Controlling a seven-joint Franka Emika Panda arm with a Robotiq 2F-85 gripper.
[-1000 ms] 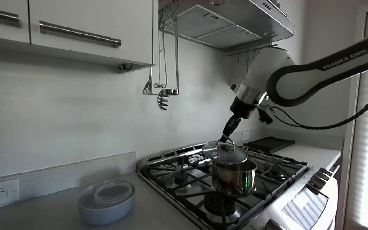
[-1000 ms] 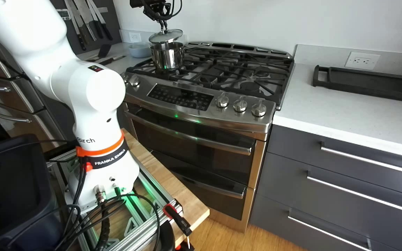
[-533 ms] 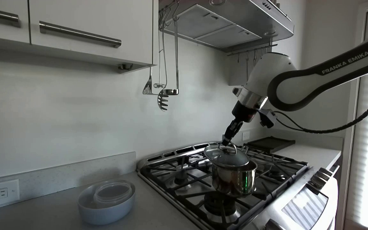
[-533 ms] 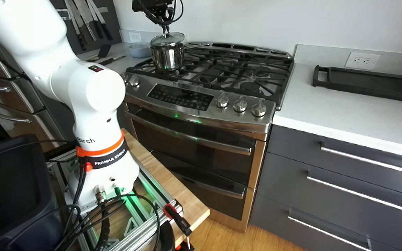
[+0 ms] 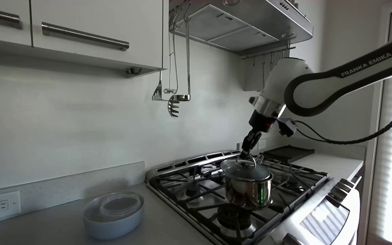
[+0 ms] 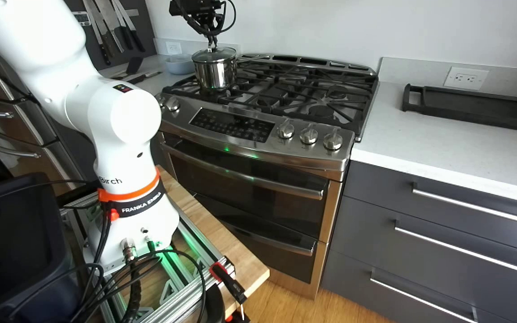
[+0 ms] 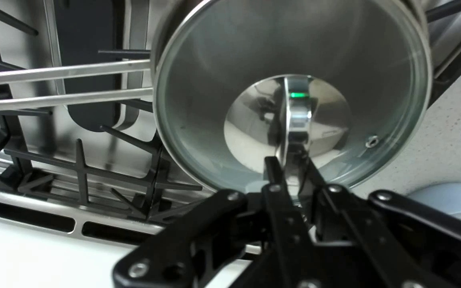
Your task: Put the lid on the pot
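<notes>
In an exterior view, the lid [image 5: 249,172] covers the pot [image 5: 248,194], slightly off-centre; whether it sits flush is unclear. In an exterior view, the pot stands near the front edge of the cooktop [image 6: 278,91], toward the side edge facing the bowl [image 6: 178,67], probably for easy reach. In the wrist view, the claw [image 7: 293,169] is nearly closed, pinching the lid's handle [image 7: 297,112], likely so the lid settles level before release.

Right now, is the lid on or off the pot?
On: in both exterior views the lid covers the pot, with the gripper closed on its handle. Whether the lid sits flush, I cannot tell.
</notes>
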